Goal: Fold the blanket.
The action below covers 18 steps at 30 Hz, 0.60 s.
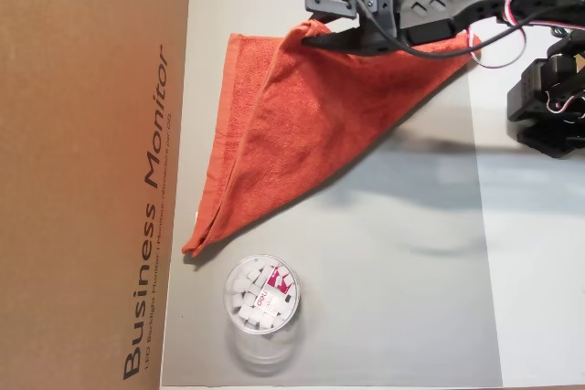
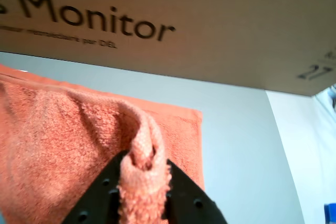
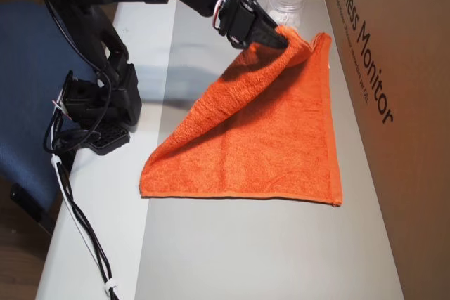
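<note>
Pinched cloth: a bunched corner of the blanket (image 2: 140,153) is seen closest to the wrist camera, squeezed between the two black jaws of the pincer (image 2: 143,182).
Pincer state: narrow, clamped on that corner; the hold is confirmed in an overhead view, where the pincer (image 3: 281,38) meets the raised cloth.
Blanket position: the blanket (image 3: 267,138) is spread over the grey mat (image 3: 246,251) in the middle of the tabletop (image 3: 91,244), with one hemmed edge lying flat along the side next to the cardboard box (image 3: 401,103).
Lifted part: one corner is held above the tabletop, so that a sloping, tent-like sheet is formed; the remaining corners appear to rest on the mat.
Tub: a clear round tub (image 1: 261,297) holding small white pieces is seen just beyond the blanket's corner, near the box, apart from the cloth.
Step in hand: the first fold is judged to be under way, with the gripped corner being carried across the cloth.
Next move: the corner should be brought over to the opposite corner or edge, lowered until it lies on the cloth, and only then released.
Risk: the cloth below may be dragged if the corner is pulled too low or too fast.
</note>
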### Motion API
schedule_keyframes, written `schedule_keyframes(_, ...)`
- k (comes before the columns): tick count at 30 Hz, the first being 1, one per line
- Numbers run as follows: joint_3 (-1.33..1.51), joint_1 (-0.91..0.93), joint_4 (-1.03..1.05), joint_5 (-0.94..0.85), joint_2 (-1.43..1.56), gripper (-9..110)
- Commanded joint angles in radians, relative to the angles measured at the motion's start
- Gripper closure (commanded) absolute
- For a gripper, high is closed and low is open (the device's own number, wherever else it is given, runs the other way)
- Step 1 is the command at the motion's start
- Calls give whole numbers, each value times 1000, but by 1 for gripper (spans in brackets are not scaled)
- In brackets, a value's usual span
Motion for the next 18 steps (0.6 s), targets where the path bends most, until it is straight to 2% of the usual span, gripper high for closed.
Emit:
schedule_keyframes(1,-107,28,-17,14,-40,102)
schedule_keyframes(12,-318,78,-18,198,-291,102)
schedule_keyframes(18,-431,95,-18,356,-425,102)
